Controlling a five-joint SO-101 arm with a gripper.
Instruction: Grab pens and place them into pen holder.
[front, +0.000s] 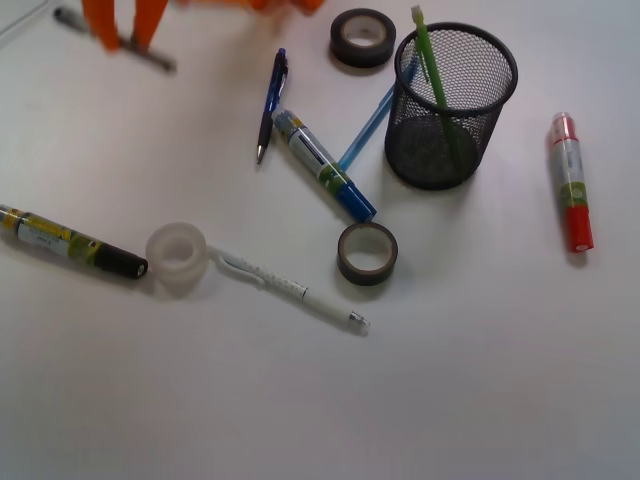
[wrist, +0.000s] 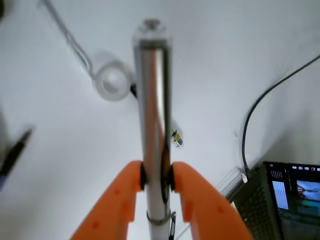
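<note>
Orange gripper (wrist: 157, 181) clamped on the silver-grey pen (wrist: 152, 115), lifted off the white table (front: 480, 380), at top left of the front view, blurred. Pen holder (front: 450, 105) upright at upper right, light green pen (front: 432, 75) standing inside. Light blue pen (front: 372, 128) leans against holder's left side. Dark blue pen (front: 271, 103) lies left of the blue marker (front: 323, 165). White pen (front: 295, 290) lies beside the clear tape roll (front: 177, 257), below centre
</note>
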